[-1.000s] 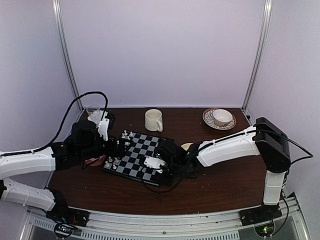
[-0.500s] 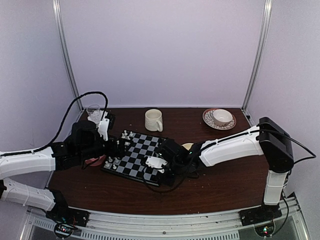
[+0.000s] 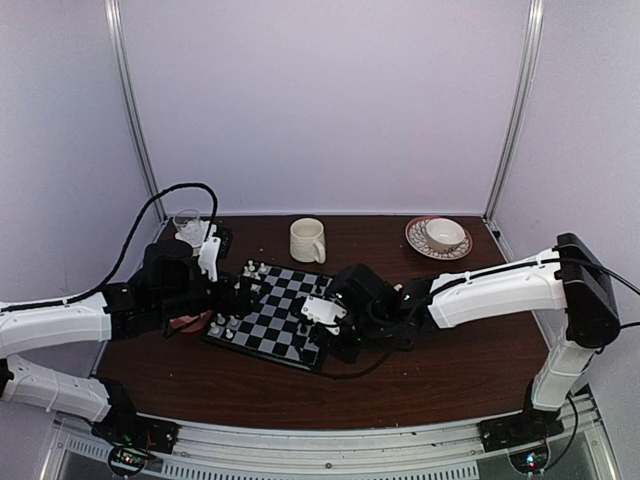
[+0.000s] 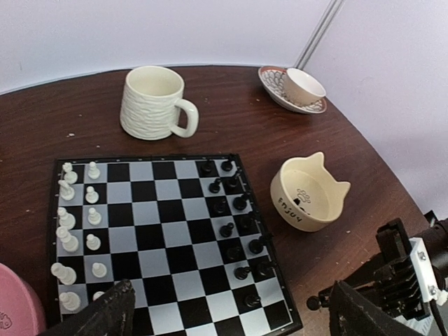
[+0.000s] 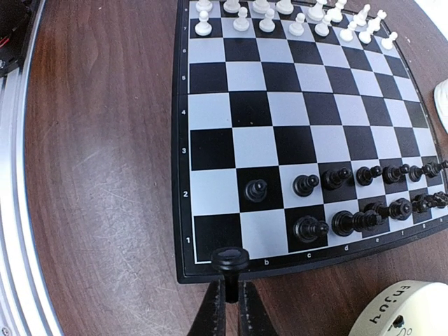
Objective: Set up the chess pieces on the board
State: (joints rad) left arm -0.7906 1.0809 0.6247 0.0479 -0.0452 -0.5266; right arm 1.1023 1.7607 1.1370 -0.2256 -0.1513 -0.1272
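The right gripper [image 5: 229, 283] pinches a black chess piece [image 5: 230, 259] at the board's [image 5: 252, 147] rim by a corner square, beside the ranked black pieces [image 5: 364, 196]. The left gripper [image 4: 231, 290], fingers spread wide, hovers near the white pieces [image 4: 77, 217].

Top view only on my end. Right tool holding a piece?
Observer: Yes, right tool is shut on a black piece, over the board rim by a1.
Operator: Free squares there?
Observer: a1, b1 and a2 are bare; b2 has a pawn.
Operator: Left tool?
Observer: Left tool is wide open, nothing in it.
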